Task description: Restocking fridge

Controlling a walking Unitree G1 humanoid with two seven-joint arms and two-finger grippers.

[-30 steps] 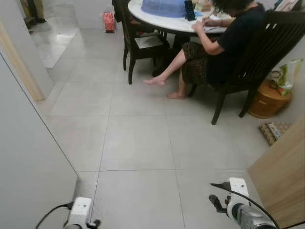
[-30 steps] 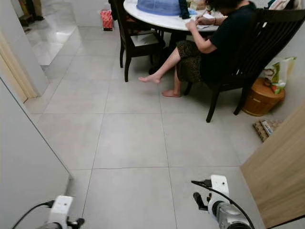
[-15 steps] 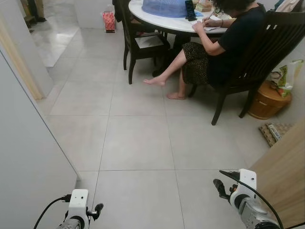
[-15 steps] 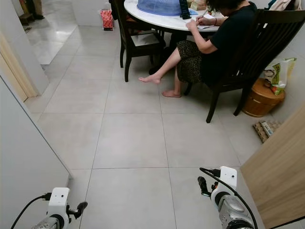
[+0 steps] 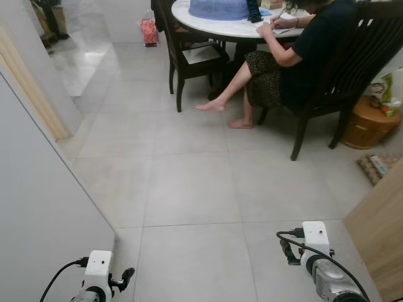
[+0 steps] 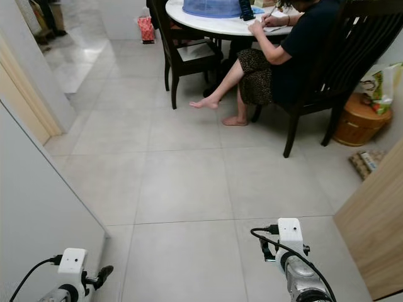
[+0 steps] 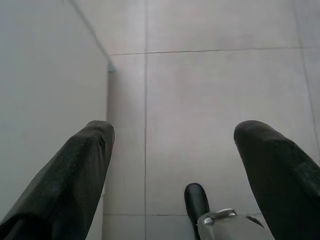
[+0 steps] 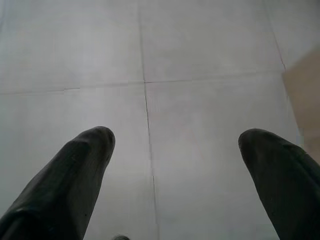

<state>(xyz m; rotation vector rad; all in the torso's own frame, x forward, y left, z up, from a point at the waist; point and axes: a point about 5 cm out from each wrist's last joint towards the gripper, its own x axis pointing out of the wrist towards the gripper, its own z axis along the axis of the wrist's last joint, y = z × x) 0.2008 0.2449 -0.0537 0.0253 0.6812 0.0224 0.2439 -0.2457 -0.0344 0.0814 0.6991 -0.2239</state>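
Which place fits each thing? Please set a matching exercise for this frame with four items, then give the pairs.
Things:
1. blue cover
2. wooden tub
3. red bag
4. empty dark chair

Places:
A. on the floor behind the seated person's chair
B. on the round white table
C. pulled up to the table, on the robot's left of the person
D. on the floor far back, beyond the empty chair

Pairs: 1-B, 2-A, 3-D, 4-C

camera: turned a little to the robot's left, whole room slid right | right arm [image 5: 324, 270]: still at about the same height | left arm [image 5: 96, 284]: now a little higher
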